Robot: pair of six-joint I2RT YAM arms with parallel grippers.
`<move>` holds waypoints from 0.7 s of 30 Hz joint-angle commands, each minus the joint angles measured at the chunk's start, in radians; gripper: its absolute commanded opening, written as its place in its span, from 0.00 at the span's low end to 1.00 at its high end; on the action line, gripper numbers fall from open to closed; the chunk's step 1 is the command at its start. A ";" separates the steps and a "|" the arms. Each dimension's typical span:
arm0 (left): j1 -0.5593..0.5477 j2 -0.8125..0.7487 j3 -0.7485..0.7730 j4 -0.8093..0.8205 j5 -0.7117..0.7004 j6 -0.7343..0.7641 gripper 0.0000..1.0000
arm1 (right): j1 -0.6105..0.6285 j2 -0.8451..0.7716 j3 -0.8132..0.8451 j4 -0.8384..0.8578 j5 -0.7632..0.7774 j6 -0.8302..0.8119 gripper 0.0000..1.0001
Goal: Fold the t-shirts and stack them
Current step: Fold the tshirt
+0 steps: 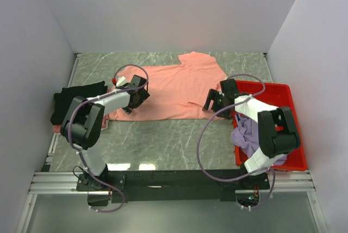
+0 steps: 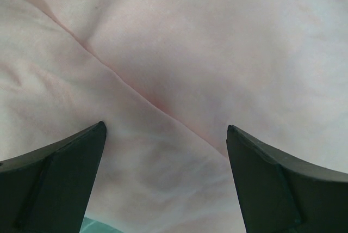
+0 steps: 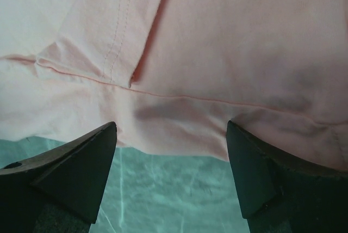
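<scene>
A salmon-pink t-shirt (image 1: 174, 89) lies spread on the green marbled table. My left gripper (image 1: 134, 101) hovers open over its left part; the left wrist view shows only pale cloth (image 2: 179, 69) with a fold line between the wide-apart fingers. My right gripper (image 1: 213, 104) stands open at the shirt's right lower edge; the right wrist view shows the shirt's hem (image 3: 179, 135) and a stitched seam between the fingers, with bare table below. A black t-shirt (image 1: 76, 99) lies folded at the left wall. A lavender-purple t-shirt (image 1: 247, 132) is bunched in the red tray (image 1: 291, 99).
The red plastic tray sits at the right edge, under my right arm. White walls close in on the left, back and right. A metal rail (image 1: 163, 177) runs along the near edge. A strip of pink cloth (image 1: 57, 128) shows under the black shirt.
</scene>
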 commanded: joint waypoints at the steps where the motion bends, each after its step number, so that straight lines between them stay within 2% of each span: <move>1: -0.037 -0.056 -0.101 -0.083 0.029 -0.040 0.99 | 0.028 -0.074 -0.102 -0.157 0.067 0.034 0.88; 6: -0.080 -0.151 -0.225 -0.108 0.005 -0.081 1.00 | 0.060 -0.172 -0.205 -0.199 0.083 0.055 0.89; 10: -0.097 -0.231 -0.276 -0.120 -0.024 -0.096 1.00 | 0.098 -0.198 -0.216 -0.193 0.100 0.054 0.89; 15: -0.097 -0.245 -0.207 -0.160 -0.078 -0.087 0.99 | 0.175 -0.231 -0.081 -0.255 0.170 0.032 0.89; 21: -0.095 -0.284 -0.132 -0.169 -0.115 -0.070 0.99 | 0.192 -0.214 0.053 -0.272 0.216 -0.012 0.89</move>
